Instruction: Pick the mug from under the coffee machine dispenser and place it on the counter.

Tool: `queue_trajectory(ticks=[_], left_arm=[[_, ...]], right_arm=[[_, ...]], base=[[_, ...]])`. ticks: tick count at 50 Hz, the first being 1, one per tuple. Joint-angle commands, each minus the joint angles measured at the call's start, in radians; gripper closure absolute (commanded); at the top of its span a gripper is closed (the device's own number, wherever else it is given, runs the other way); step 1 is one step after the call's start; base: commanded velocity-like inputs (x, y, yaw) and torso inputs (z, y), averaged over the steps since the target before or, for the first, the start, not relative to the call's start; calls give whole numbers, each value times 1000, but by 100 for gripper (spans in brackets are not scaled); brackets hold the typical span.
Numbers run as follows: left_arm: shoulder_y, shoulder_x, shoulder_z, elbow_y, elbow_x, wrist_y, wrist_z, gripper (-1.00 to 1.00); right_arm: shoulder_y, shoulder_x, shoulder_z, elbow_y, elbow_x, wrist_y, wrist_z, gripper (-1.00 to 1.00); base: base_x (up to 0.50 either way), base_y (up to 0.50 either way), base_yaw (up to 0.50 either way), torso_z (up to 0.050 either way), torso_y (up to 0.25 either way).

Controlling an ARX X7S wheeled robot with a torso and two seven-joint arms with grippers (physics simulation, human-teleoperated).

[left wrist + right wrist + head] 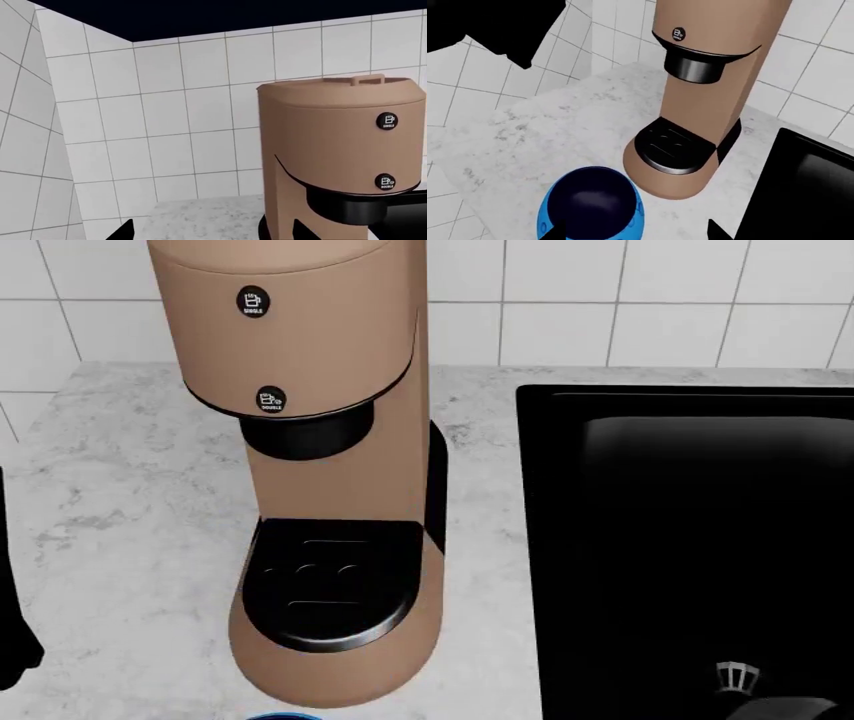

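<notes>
The blue mug (594, 205) stands upright on the marbled counter (540, 125), just in front of the coffee machine's base. Only a blue sliver of the mug (280, 717) shows in the head view. The tan coffee machine (320, 390) has its black spout (310, 432) over an empty black drip tray (334, 580). My right gripper (637, 232) is open above the mug, one fingertip (557, 232) over its rim, the other off to the side. My left gripper (213, 231) is open and empty, level with the machine's top (340, 125).
A black sink basin (694, 540) is set into the counter right of the machine. White tiled walls (167, 100) stand behind and to the left. My left arm (11, 640) shows dark at the head view's left edge and in the right wrist view (494, 30).
</notes>
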State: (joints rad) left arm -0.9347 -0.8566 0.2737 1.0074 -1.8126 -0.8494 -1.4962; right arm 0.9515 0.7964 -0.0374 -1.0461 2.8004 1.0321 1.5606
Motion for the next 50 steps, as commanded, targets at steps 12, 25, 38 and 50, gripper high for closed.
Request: queue_trajectory(ticks=[12, 25, 38, 50], left_arm=[[12, -8, -4, 7, 13, 6, 7, -100], [9, -15, -7, 7, 4, 13, -1, -100], [7, -7, -1, 2, 18, 9, 7, -100], [-11, -27, -8, 18, 4, 13, -14, -100]], right_arm=[[156, 147, 50, 65, -39, -58, -47, -100], [145, 195, 120, 108, -107, -45, -75, -100], [22, 168, 239, 162, -254, 53, -99, -100], [-49, 143, 355, 187, -345, 51, -92, -100]], base=[[0, 0, 0, 0, 0], [0, 0, 0, 0, 0], [0, 0, 0, 0, 0], [0, 0, 0, 0, 0]])
